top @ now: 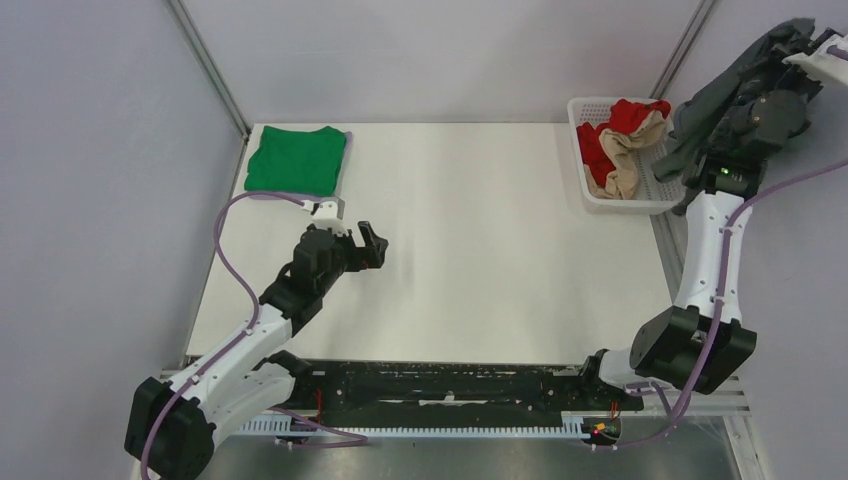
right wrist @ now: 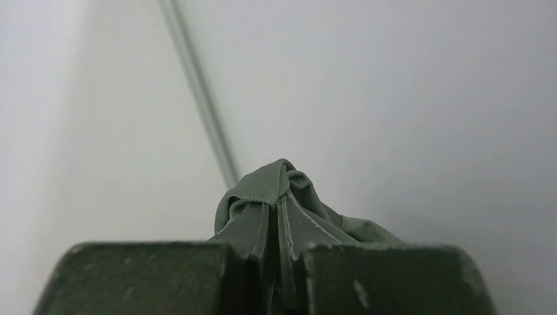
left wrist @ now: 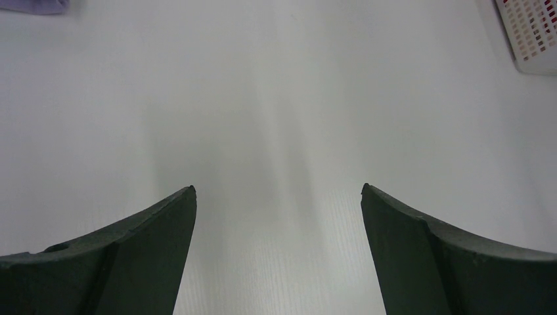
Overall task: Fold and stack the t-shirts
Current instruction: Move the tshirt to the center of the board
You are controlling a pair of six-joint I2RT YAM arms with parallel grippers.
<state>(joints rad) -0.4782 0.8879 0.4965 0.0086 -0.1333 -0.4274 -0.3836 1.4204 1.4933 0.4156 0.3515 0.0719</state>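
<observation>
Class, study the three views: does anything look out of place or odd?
Yes: the dark grey t-shirt hangs bunched in the shut right gripper, in the air by the basket, not flat on the table. The green t-shirt lies neatly folded.

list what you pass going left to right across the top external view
green t-shirt → left gripper → white basket → dark grey t-shirt, held up by the right gripper

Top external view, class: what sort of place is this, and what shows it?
Probably a robot lab cell: bare grey panel walls around a white table, two bolted arms, a basket of laundry.
</observation>
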